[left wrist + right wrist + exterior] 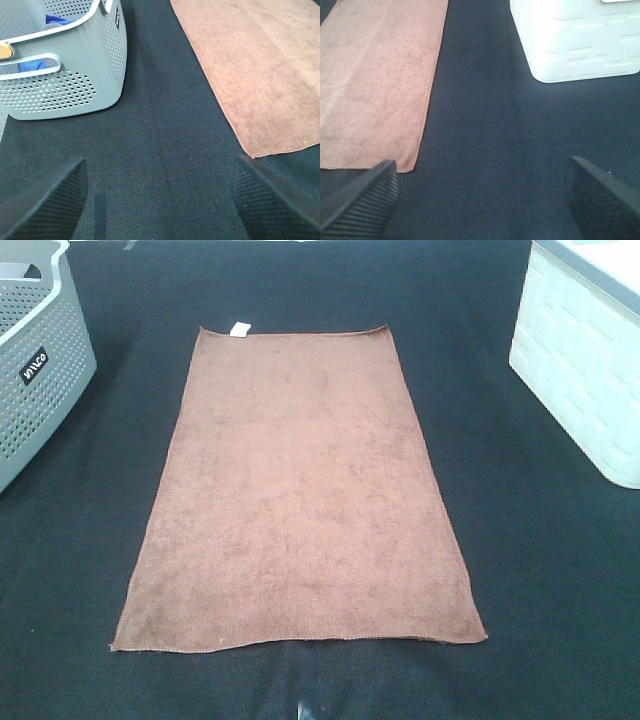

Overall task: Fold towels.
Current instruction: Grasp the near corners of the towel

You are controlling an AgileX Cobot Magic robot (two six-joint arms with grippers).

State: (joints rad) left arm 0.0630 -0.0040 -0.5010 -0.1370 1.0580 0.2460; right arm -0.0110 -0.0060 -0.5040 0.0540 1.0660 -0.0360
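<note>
A reddish-brown towel (300, 495) lies spread flat on the dark table, its long side running away from me and a small white tag (239, 329) at the far short edge. Neither gripper shows in the high view. In the left wrist view my left gripper (160, 200) is open over bare cloth, the towel's (260, 75) near corner ahead and to one side of it. My right gripper (485, 200) is open too, with nothing between its fingers; the towel's (375, 85) other near corner lies just ahead of one fingertip (362, 202).
A grey perforated basket (35, 360) stands at the left edge, holding something blue (55, 21). A white bin (585, 350) stands at the right edge. Dark table cloth (540, 570) surrounds the towel.
</note>
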